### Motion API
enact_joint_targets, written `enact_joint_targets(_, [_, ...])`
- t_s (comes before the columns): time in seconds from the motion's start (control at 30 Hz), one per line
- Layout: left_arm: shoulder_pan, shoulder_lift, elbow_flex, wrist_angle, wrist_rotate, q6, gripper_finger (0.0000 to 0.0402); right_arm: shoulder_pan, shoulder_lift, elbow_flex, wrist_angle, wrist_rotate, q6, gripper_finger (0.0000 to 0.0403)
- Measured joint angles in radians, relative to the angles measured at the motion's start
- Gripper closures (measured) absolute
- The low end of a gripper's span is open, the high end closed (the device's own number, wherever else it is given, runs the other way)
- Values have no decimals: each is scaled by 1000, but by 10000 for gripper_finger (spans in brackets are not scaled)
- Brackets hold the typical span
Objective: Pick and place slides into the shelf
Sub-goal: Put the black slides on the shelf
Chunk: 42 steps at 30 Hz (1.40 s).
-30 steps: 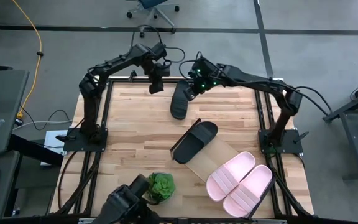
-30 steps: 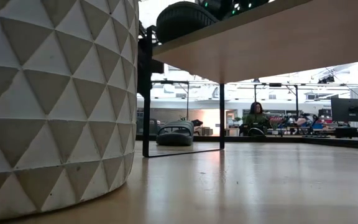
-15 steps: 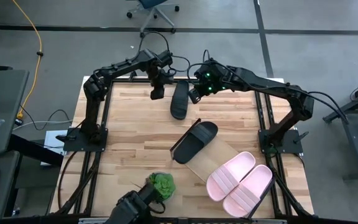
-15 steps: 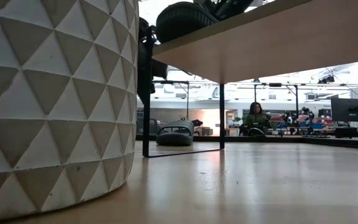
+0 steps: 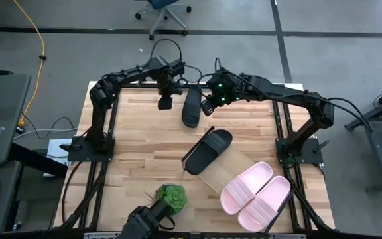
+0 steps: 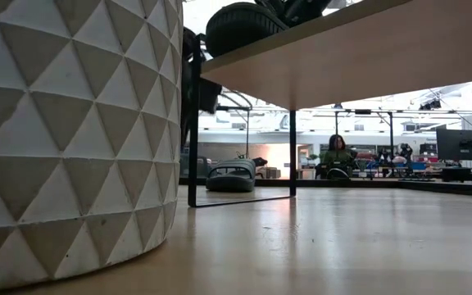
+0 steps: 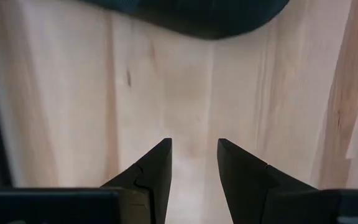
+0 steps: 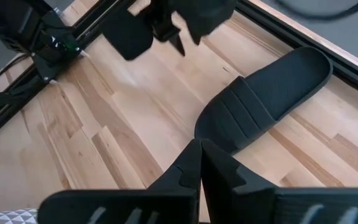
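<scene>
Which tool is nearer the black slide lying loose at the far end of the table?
Right, narrowly. The right tool sits right at the black slide's edge on its right side; the left tool hangs off its left side with bare table between them.

— How is the light over the tabletop (image 5: 151, 139)?
— Even and bright from above; shadows under the black slide (image 5: 191, 108) are short and soft.
— Any blur?
— The white planter (image 6: 72, 131) beside the low camera is soft, and in the left wrist view the slide (image 7: 191, 15) is smeared; windows behind glare.
</scene>
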Motion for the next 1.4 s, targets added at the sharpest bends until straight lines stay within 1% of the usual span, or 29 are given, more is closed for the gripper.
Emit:
enact_joint_targets(0.13, [0, 0, -87, 55, -3, -25, 288, 0, 0, 0, 0, 4, 3, 403])
enact_joint_targets(0.27, [-6, 1, -144, 152, -3, -45, 311, 0, 0, 0, 0, 4, 2, 403])
enact_joint_targets(0.53, [-41, 0, -155, 275, 46, -62, 372, 0, 1, 0, 0, 3, 1, 403])
enact_joint_targets(0.7, [-46, 0, -155, 300, 52, -81, 398, 0, 1, 0, -1, 3, 3, 403])
enact_joint_targets(0.77, [-45, 0, -155, 302, 44, -98, 399, 0, 1, 0, 0, 2, 3, 403])
enact_joint_targets(0.9, [-45, 0, -155, 317, -8, -125, 399, 0, 1, 0, 0, 2, 3, 403])
enact_joint_targets(1.03, [-52, 0, -155, 361, 40, -142, 400, 0, 1, 0, 0, 2, 3, 403])
enact_joint_targets(1.1, [-54, 0, -155, 364, 19, -154, 401, 0, 1, 0, 0, -1, 3, 403])
enact_joint_targets(1.4, [-60, 1, -155, 394, 24, -182, 401, 0, 1, 0, 3, -18, 19, 403])
